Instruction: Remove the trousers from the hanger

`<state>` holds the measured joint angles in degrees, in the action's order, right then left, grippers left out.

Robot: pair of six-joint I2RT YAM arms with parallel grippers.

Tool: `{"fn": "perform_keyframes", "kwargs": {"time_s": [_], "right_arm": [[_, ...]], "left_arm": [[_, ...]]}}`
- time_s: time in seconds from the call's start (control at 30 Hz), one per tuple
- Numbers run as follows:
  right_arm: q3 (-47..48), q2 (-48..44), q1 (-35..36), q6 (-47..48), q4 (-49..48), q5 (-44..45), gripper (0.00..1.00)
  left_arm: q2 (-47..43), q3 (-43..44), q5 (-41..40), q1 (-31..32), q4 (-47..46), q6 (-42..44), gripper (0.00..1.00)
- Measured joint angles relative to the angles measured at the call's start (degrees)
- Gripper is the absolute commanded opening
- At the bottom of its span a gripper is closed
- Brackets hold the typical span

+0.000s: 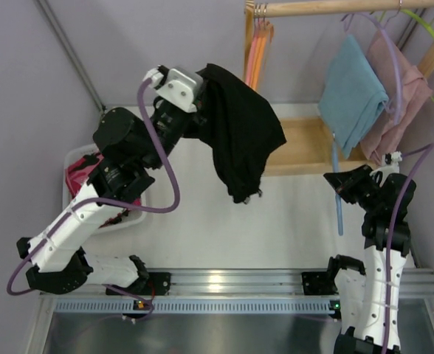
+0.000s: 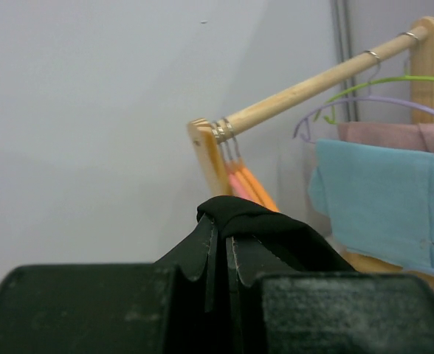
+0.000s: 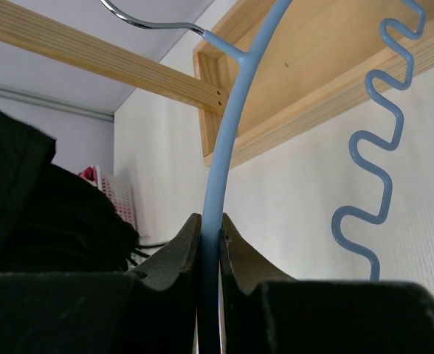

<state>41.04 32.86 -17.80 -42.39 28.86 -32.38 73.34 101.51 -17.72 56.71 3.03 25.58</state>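
Note:
My left gripper (image 1: 204, 81) is raised above the table and shut on the top edge of the plain black trousers (image 1: 243, 133), which hang free below it, off the hanger. In the left wrist view the black cloth (image 2: 276, 228) is folded over the closed fingertips of that gripper (image 2: 221, 221). At the right, my right gripper (image 1: 337, 181) is shut on the blue plastic hanger (image 1: 339, 210). The hanger's arm (image 3: 228, 125) runs up between the closed jaws of the gripper (image 3: 211, 221) and carries no cloth. A pink patterned garment (image 1: 84, 171) lies in the basket.
The white basket (image 1: 73, 158) stands at the left table edge. At the back right is a wooden rack with its rail (image 1: 328, 7) and base (image 1: 305, 147). On it hang orange hangers (image 1: 257, 51), a teal cloth (image 1: 352, 92) and a pink cloth (image 1: 405, 103).

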Motion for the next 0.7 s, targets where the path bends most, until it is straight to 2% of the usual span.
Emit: {"fn": "perform_keyframes", "kwargs": {"time_s": [0.13, 0.5, 0.7], "right_arm": [[0.2, 0.7, 0.0, 0.0, 0.1, 0.0, 0.00], [0.4, 2.2, 0.0, 0.0, 0.0, 0.0, 0.00], [1.0, 2.1, 0.0, 0.3, 0.1, 0.0, 0.00]], "left_arm": [[-2.4, 0.1, -0.2, -5.0, 0.2, -1.6, 0.00], [-11.2, -1.8, -3.7, -23.6, 0.0, -7.3, 0.00], [-15.1, -6.6, -12.2, -36.4, -3.0, -7.0, 0.00]]}}
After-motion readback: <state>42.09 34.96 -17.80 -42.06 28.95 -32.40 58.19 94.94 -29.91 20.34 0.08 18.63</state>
